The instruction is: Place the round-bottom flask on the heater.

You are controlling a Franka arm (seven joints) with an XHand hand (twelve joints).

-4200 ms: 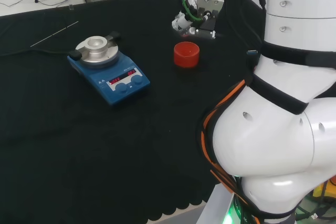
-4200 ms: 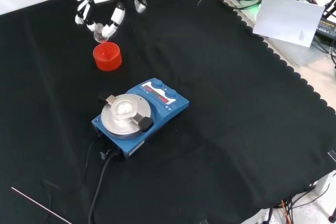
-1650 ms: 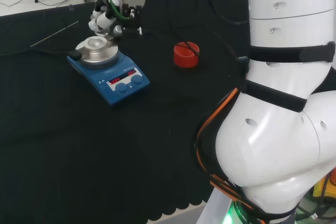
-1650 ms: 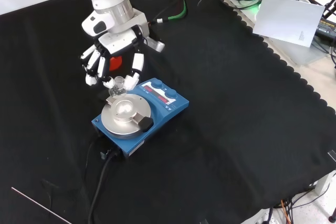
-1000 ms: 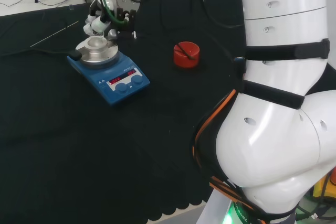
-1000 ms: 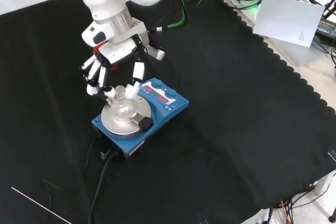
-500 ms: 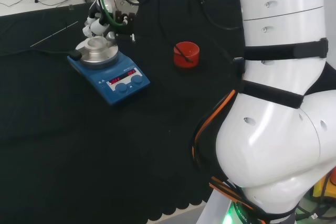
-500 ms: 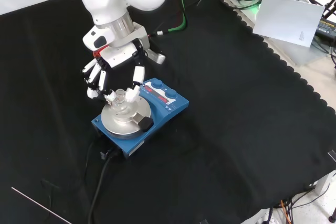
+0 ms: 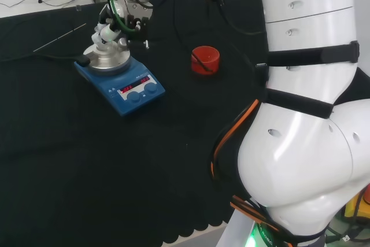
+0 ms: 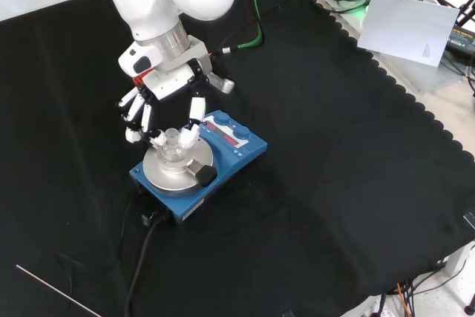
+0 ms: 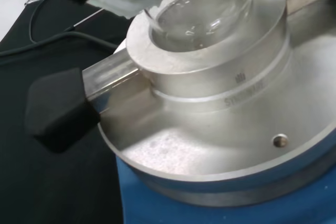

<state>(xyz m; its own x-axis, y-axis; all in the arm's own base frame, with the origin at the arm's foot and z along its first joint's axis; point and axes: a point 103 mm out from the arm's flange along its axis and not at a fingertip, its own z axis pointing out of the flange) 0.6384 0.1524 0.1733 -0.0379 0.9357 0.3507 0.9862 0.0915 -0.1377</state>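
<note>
**Flask over the heater's bowl, my hand around its neck**

The bench (image 10: 356,146) under its black cloth carries everything here, and my arm (image 9: 312,114) rises as big white links at the right of the head view. In the front view the arm reaches down from the top toward the left half of the cloth.

The heater (image 10: 199,159) is the largest thing on the bench: a blue box with a round metal block on top and a black knob on a bar at the block's side. It stands well in from every edge, left of the middle in the front view, with its cable trailing toward the near edge. In the head view the heater (image 9: 119,73) lies toward the far left part of the cloth.

My hand (image 10: 165,102) hangs over the far side of the heater's block, fingers curled downward and closed on the flask (image 10: 173,146) at its neck. The fingertips (image 10: 192,131) sit on either side of that neck. In the head view my hand (image 9: 110,30) is just above the block.

The flask is clear glass. In the wrist view its round bottom (image 11: 202,9) sits in the hollow of the metal block (image 11: 210,61), upright or nearly so; I cannot tell whether glass fully touches metal.

The red stand (image 9: 205,60) is well apart from the heater, to its right in the head view.

A thin rod (image 10: 56,292) lies near the front-left corner of the bench in the front view.
</note>
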